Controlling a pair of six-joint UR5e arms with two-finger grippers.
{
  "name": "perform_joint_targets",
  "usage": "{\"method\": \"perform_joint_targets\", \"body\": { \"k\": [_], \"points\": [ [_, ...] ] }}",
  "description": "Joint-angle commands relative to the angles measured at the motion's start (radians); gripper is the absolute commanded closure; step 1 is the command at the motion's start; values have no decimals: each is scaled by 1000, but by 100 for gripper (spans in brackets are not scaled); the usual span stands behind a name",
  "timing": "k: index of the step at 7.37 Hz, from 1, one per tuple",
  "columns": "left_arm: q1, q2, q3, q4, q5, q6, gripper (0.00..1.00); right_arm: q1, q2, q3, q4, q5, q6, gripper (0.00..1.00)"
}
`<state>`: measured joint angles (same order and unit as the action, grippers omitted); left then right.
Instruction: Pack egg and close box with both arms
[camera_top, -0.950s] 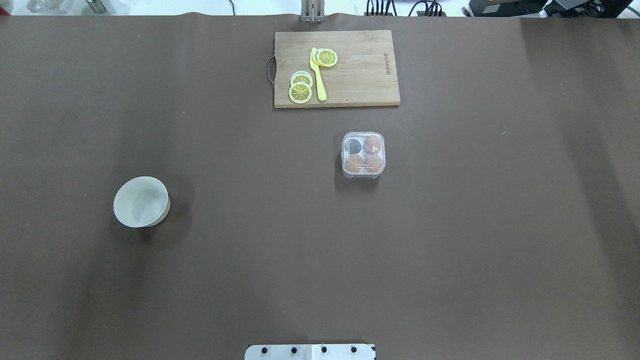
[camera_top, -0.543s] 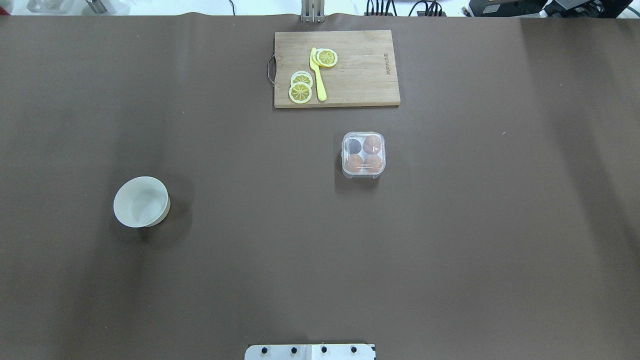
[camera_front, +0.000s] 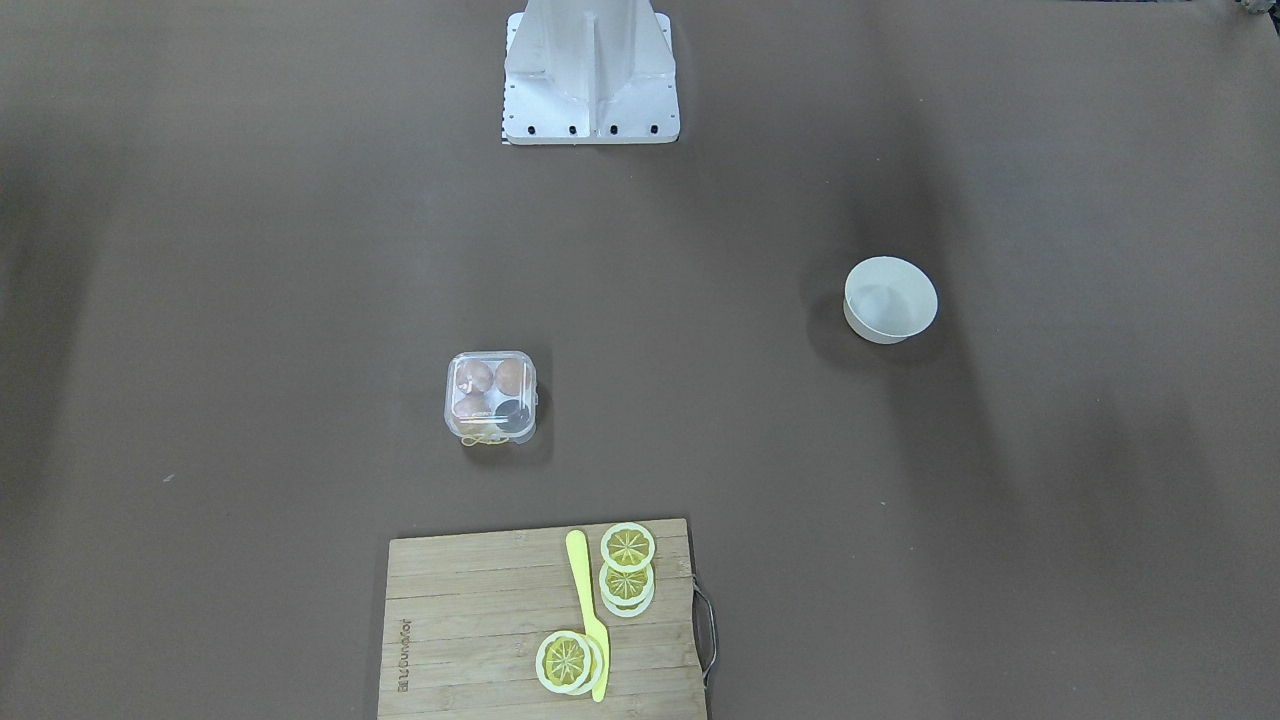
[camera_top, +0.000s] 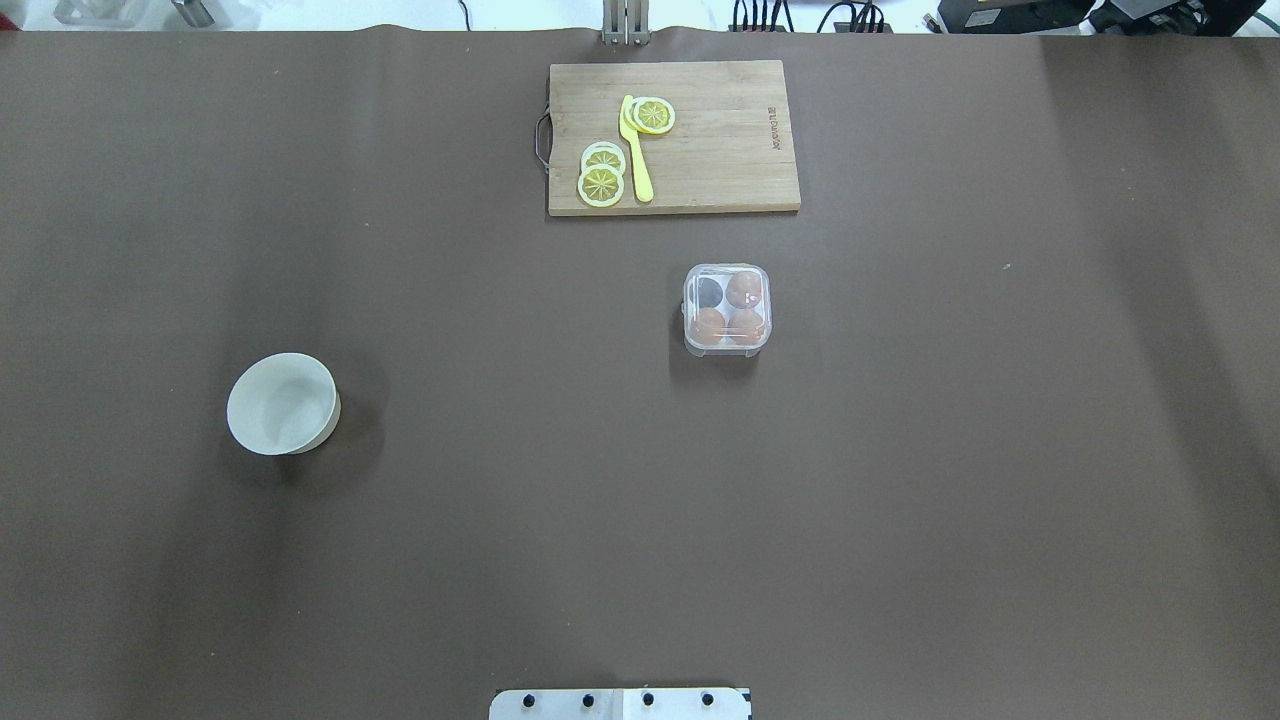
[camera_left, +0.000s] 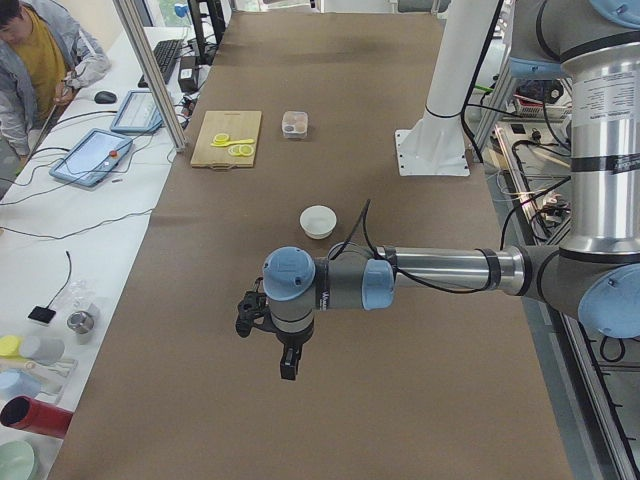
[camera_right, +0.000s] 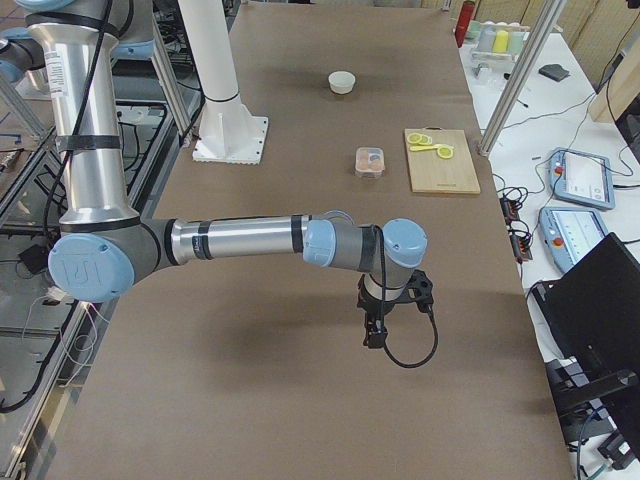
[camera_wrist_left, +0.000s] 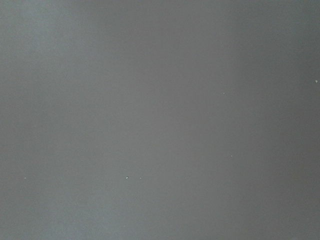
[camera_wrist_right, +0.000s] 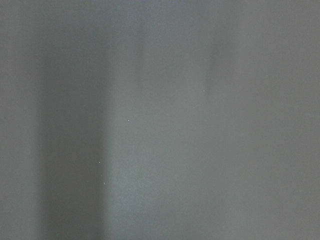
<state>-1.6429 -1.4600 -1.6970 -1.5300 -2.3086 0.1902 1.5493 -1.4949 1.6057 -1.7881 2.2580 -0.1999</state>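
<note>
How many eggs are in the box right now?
3, all in the box, seen from overhead: far-right egg, near-left egg, near-right egg. The far-left cell looks empty.

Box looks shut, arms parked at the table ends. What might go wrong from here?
The lid of the box looks down, but no view shows it latched; it may spring open.
One cell is dark and empty, and the bowl holds no egg, so the pack may stay short.
The left gripper hangs well above the table; a low sweep inward might hit the bowl.
</note>
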Motion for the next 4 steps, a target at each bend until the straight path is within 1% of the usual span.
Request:
{"method": "perform_joint_targets", "body": {
  "k": [1,4],
  "points": [
    [0,0,-4,2,0,0,2,0,-7,-6,32,-2,4,0],
    [0,1,-13,-1,-2,0,2,0,-24,10,33,0,2,0]
  ]
}}
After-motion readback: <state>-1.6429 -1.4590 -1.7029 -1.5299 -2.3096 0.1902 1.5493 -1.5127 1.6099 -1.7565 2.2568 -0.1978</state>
